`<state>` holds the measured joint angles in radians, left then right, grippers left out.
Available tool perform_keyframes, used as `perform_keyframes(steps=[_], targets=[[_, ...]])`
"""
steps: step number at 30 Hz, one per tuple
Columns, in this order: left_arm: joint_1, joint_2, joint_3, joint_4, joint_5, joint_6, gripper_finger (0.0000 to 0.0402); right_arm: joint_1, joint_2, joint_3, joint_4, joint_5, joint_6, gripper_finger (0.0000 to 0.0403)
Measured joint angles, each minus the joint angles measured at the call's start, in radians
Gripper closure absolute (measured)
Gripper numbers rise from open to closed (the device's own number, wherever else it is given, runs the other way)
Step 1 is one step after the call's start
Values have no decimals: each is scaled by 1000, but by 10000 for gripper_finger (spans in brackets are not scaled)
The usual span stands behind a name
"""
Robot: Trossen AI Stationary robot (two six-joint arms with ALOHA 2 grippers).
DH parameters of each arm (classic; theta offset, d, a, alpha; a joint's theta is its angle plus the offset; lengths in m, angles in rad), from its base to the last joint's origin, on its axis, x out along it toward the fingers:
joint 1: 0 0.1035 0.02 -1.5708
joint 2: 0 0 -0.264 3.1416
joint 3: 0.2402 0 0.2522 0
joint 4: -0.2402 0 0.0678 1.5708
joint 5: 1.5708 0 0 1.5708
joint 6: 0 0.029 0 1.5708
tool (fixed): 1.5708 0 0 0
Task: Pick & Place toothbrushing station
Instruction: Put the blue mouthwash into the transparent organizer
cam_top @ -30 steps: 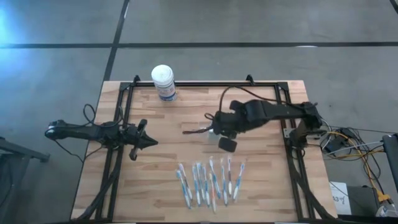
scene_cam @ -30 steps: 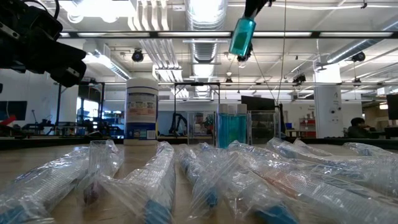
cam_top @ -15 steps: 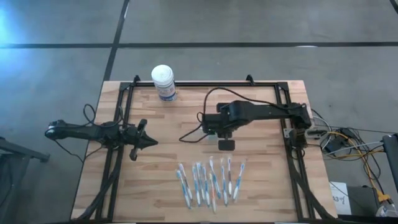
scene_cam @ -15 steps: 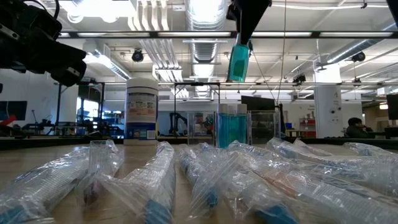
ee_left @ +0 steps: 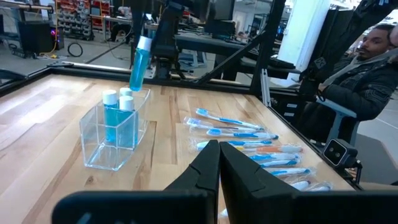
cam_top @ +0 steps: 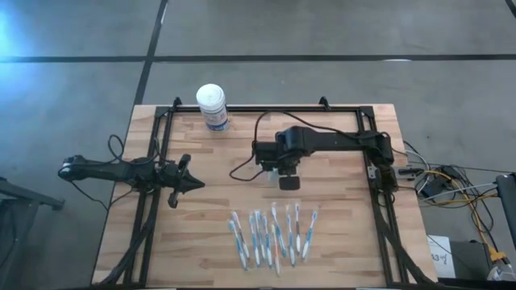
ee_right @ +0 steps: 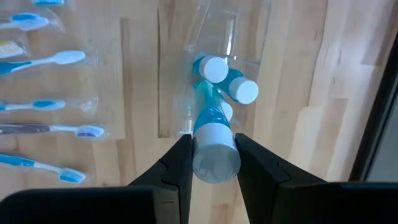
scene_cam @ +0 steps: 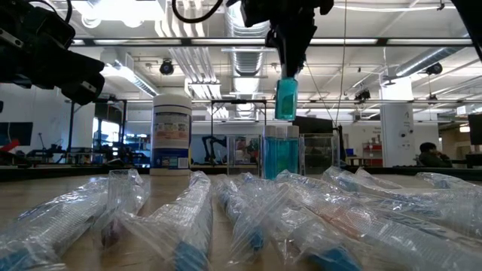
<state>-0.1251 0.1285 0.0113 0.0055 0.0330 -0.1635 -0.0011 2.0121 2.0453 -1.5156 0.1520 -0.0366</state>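
Several wrapped toothbrushes lie in a row along the table's near edge, untouched.

Beyond them, at mid-table, stands the toothbrushing station, a clear holder, upright, with three blue white-capped bottles standing in it. Directly above it hangs the right gripper, fingers clamped on the cap of a fourth blue bottle, cap towards the wrist, base pointing down at the holder's open top and not yet inside.

Assessment of the station: light, rigid thin-walled plastic, smooth and likely slippery, and prone to tipping or sliding if a descending bottle catches its rim. Its wall is best pinched at the upper edge, clear of the bottles. The bottle itself appears stiff and light, and the present hold on the cap looks sound.

The left gripper waits at the table's left, fingers together, holding nothing.

At the far edge stands a white-lidded canister, well apart.
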Motion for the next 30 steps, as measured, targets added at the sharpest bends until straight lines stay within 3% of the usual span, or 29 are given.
perform_keyframes(steps=[7,30], targets=[[0,0,0,0,0,-1,388,-7,1,-18,41,-70,-38,314],[0,0,0,-1,0,-1,388,-56,1,-208,136,-50,-19,314]])
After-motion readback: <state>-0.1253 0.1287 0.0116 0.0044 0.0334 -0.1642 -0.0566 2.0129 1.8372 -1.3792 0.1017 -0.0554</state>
